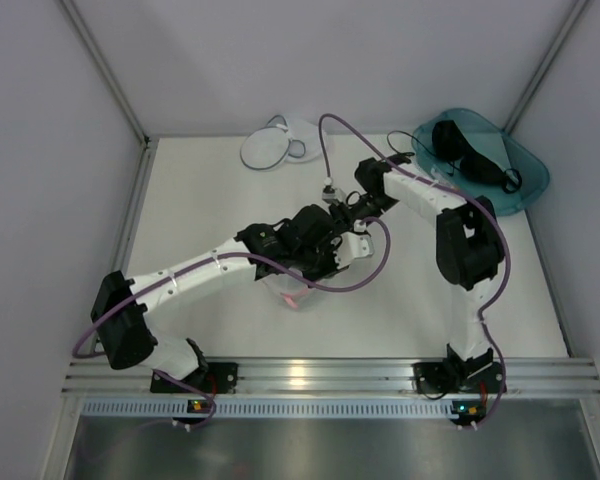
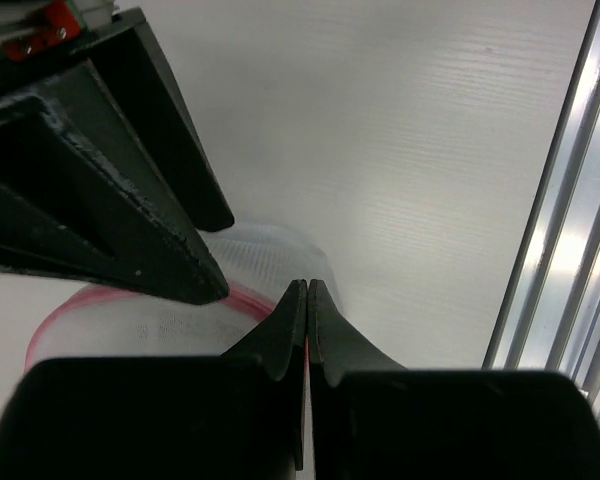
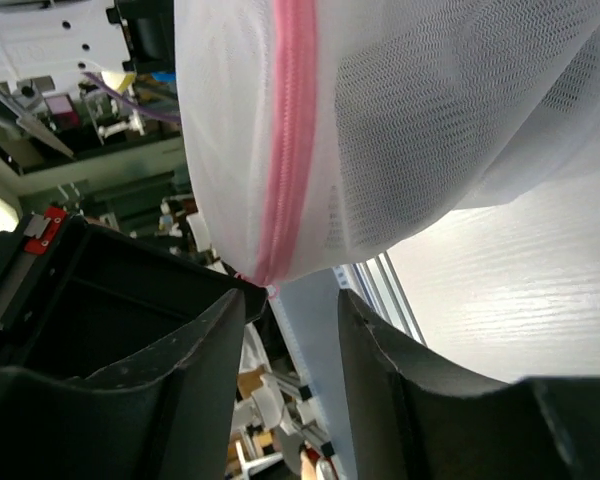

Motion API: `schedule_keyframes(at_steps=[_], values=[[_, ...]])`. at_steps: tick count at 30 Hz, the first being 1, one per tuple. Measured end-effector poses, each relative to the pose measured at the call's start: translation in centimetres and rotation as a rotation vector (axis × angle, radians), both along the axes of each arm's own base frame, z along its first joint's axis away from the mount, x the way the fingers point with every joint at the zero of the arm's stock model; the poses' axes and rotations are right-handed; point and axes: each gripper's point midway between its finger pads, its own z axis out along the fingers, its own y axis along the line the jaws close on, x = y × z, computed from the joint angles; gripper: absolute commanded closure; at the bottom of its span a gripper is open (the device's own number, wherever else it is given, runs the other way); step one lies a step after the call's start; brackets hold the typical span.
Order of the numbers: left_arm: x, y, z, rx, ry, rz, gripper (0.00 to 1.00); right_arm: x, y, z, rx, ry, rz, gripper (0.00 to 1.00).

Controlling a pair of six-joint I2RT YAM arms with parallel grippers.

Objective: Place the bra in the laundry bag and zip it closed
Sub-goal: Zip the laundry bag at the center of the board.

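Observation:
The black bra (image 1: 468,152) lies in the teal bin (image 1: 528,178) at the back right. The grey-rimmed white mesh laundry bag (image 1: 272,147) lies at the back of the table, away from both grippers. My left gripper (image 1: 320,262) (image 2: 307,286) is shut on the pink rim of a different white mesh bag (image 1: 294,291) (image 2: 160,325) and holds it at mid-table. My right gripper (image 1: 346,216) (image 3: 291,300) is open, its jaws just below that bag's pink zip (image 3: 290,130), gripping nothing. Its fingers (image 2: 130,200) show close to my left gripper.
The two arms meet over the middle of the table. A purple cable (image 1: 325,130) loops above the right arm. An aluminium rail (image 1: 320,375) runs along the near edge. Grey walls close in the left, back and right.

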Motion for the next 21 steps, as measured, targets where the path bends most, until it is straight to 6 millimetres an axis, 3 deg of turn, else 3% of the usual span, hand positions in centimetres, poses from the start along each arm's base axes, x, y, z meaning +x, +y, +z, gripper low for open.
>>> schedule_keyframes(at_steps=[4,5,6,14,15,16,17,20,21], values=[[-0.2,-0.1,0.1,-0.008,0.001,-0.022,1.0,0.5,0.7,-1.0,-0.005,0.013,0.012,0.83],[-0.4,-0.1,0.1,-0.009,0.001,-0.027,1.0,0.7,0.8,-1.0,-0.004,0.011,0.011,0.95],[-0.6,0.1,0.2,-0.013,0.0,-0.036,1.0,1.0,1.0,-1.1,-0.001,0.004,0.013,1.0],[-3.3,1.5,1.3,-0.057,0.03,-0.096,1.0,3.2,1.8,0.1,0.032,-0.066,-0.007,1.0],[-3.6,1.7,1.3,-0.058,0.034,-0.102,1.0,3.5,1.9,0.3,0.035,-0.075,-0.011,0.96],[-3.8,1.8,1.2,-0.056,0.037,-0.105,1.0,3.8,1.9,0.5,0.039,-0.081,-0.017,0.81],[-4.1,2.0,1.1,-0.05,0.042,-0.108,1.0,4.0,1.9,0.6,0.042,-0.083,-0.021,0.47],[-4.2,2.0,1.0,-0.045,0.046,-0.108,1.0,3.9,1.8,0.7,0.045,-0.064,-0.029,0.12],[-4.2,2.0,0.9,-0.043,0.045,-0.107,1.0,3.7,1.7,0.6,0.046,-0.058,-0.028,0.11]])
